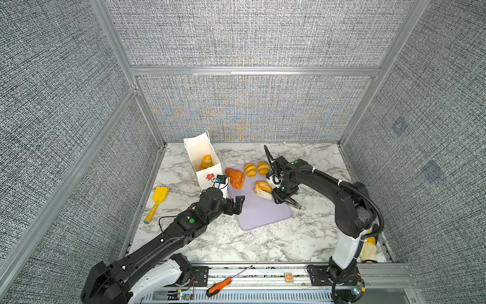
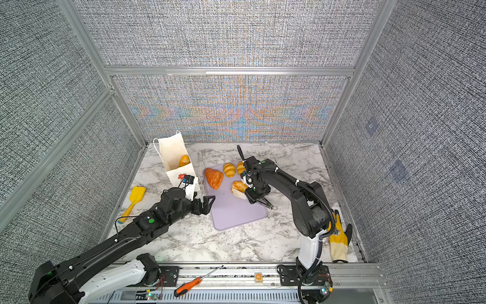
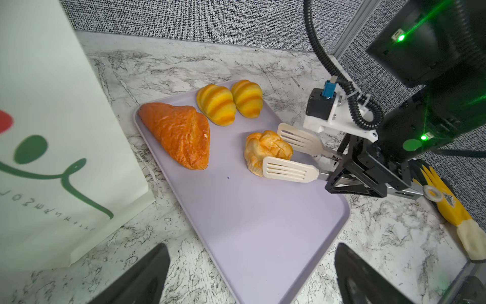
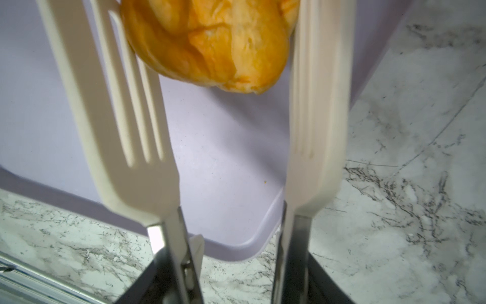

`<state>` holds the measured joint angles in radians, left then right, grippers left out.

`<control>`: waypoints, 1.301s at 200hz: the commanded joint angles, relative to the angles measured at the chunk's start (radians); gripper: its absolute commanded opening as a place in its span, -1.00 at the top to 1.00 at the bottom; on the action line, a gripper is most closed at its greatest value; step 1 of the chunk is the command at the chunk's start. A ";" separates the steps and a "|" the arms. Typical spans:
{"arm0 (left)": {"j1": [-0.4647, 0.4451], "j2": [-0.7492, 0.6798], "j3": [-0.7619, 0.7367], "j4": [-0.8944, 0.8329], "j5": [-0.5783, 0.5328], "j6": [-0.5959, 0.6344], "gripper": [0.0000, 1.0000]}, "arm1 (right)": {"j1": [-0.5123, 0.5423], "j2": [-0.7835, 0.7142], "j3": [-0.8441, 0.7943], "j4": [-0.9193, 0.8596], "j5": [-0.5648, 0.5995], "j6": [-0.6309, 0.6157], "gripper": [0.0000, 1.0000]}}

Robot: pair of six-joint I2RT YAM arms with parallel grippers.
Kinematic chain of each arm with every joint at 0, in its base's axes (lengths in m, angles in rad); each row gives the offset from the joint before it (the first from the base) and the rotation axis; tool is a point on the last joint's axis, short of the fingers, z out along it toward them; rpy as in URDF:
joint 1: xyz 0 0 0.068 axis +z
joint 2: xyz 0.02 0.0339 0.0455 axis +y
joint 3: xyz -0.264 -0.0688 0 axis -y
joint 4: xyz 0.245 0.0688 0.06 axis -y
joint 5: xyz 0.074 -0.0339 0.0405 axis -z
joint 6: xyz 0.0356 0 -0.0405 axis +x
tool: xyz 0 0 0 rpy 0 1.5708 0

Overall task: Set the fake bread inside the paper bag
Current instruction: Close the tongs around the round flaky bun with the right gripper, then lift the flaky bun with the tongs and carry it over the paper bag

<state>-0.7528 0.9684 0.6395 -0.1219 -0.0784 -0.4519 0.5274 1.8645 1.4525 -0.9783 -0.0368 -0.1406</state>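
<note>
Right gripper (image 1: 279, 196) clamps the tongs (image 3: 286, 171), their blades partly open astride the twisted bun (image 3: 265, 150) on the tray (image 3: 263, 223), just frame-left of the claw. The paper bag (image 1: 200, 155) stands further upper left, beside the empty, wide-open left gripper (image 1: 236, 203).

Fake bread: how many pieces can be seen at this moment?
5. Four lie on the tray: a reddish croissant, two striped rolls, and a bun between the tongs. One piece is inside the bag; more may be hidden there.
</note>
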 commanded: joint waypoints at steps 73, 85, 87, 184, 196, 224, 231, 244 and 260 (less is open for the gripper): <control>0.001 -0.009 0.001 0.011 0.003 0.001 -0.99 | 0.001 0.021 0.008 0.020 -0.012 -0.010 -0.33; 0.001 -0.011 -0.001 0.011 0.002 -0.001 -0.99 | 0.005 0.027 0.006 0.015 0.000 -0.013 -0.33; 0.001 -0.011 -0.001 0.011 0.002 -0.001 -0.99 | 0.005 0.027 0.006 0.014 0.003 -0.013 -0.33; 0.001 -0.014 -0.006 0.014 -0.003 -0.004 -0.99 | 0.044 0.096 0.072 -0.042 0.061 -0.046 -0.29; 0.001 -0.018 -0.008 0.014 -0.004 -0.004 -0.99 | 0.048 0.101 0.073 -0.052 0.077 -0.048 -0.28; 0.001 -0.023 -0.011 0.014 -0.006 -0.005 -0.99 | 0.048 0.098 0.078 -0.075 0.107 -0.056 -0.22; 0.001 -0.025 -0.012 0.014 -0.006 -0.005 -0.99 | 0.048 0.095 0.080 -0.080 0.108 -0.060 -0.20; 0.001 -0.025 -0.013 0.016 -0.008 -0.005 -0.99 | 0.048 0.090 0.084 -0.092 0.113 -0.059 -0.16; 0.001 -0.029 -0.013 0.014 -0.009 -0.005 -0.99 | 0.049 0.077 0.084 -0.097 0.115 -0.059 -0.03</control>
<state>-0.7528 0.9463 0.6273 -0.1223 -0.0795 -0.4564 0.5747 1.9610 1.5299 -1.0302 0.0551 -0.1905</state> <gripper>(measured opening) 0.994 0.555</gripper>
